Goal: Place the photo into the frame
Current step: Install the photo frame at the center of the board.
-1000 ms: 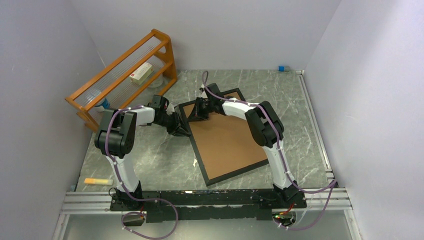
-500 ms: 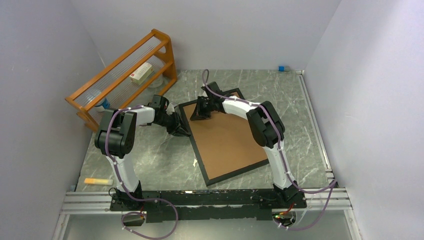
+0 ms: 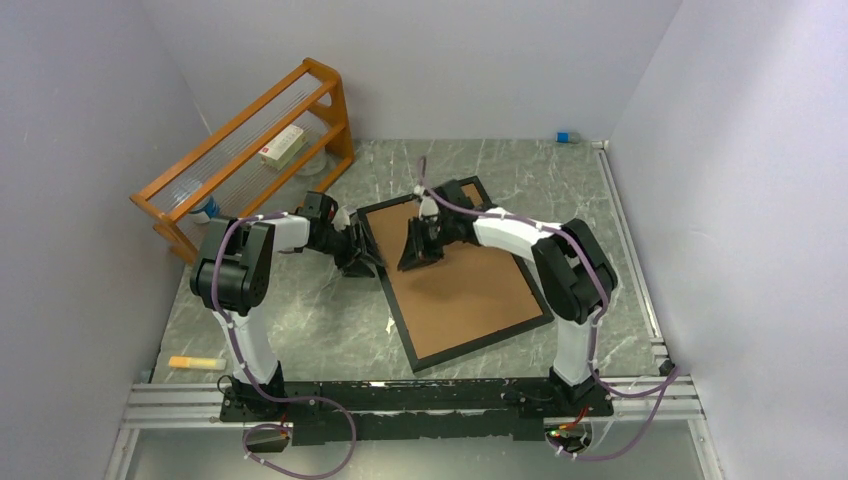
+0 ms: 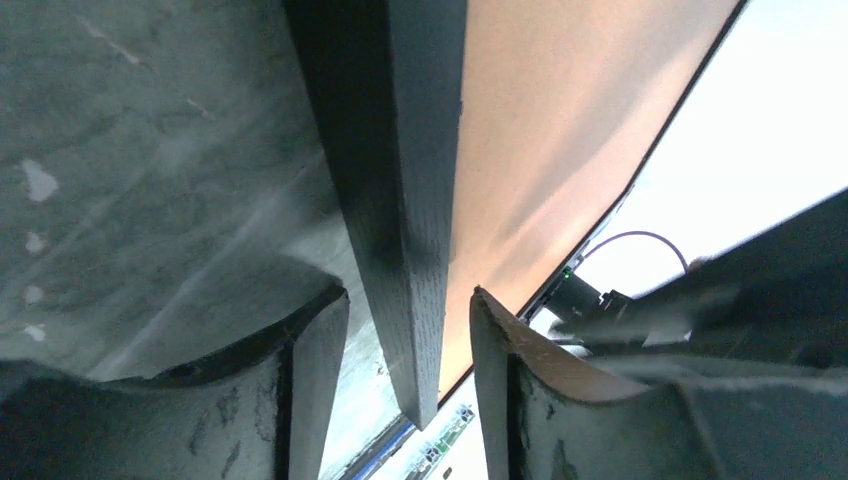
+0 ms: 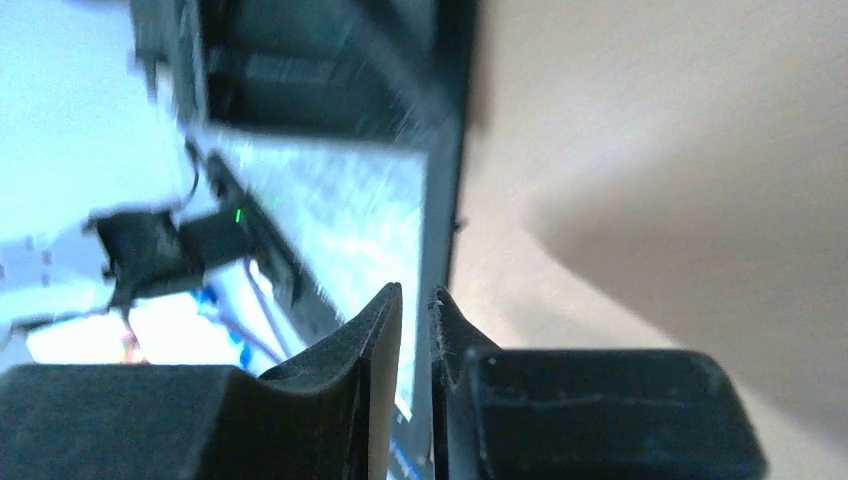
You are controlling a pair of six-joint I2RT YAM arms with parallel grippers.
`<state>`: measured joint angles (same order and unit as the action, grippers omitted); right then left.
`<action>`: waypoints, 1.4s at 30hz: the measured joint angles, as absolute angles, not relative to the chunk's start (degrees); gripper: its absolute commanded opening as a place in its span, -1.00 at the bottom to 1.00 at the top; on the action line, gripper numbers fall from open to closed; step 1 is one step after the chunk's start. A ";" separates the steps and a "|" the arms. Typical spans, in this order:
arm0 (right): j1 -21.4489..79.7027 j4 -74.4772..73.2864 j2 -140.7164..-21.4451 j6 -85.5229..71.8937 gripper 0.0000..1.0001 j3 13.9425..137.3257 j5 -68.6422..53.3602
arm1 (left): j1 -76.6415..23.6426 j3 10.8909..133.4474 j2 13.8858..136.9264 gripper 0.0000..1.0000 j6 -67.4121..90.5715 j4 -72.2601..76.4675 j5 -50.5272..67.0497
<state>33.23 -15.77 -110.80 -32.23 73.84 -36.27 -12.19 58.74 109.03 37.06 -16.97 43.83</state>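
The frame [image 3: 394, 310] is laid back-up on the surface [image 3: 310, 320], long axis running away from the bases; the photo is not seen. Its left rail is straddled, untouched, by the wide left tool [image 4: 409, 294]. The right tool [image 5: 415, 291], barely parted and empty, is held over the backing board [image 3: 465, 290].

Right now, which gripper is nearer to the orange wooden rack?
Left. The left gripper straddles the frame's left edge, toward the rack; the right gripper hangs farther, over the backing board.
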 measured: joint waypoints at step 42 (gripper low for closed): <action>43.68 -25.21 -111.63 -27.24 -0.94 64.07 -47.05 | -12.36 59.48 110.19 -0.52 37.21 -18.44 43.90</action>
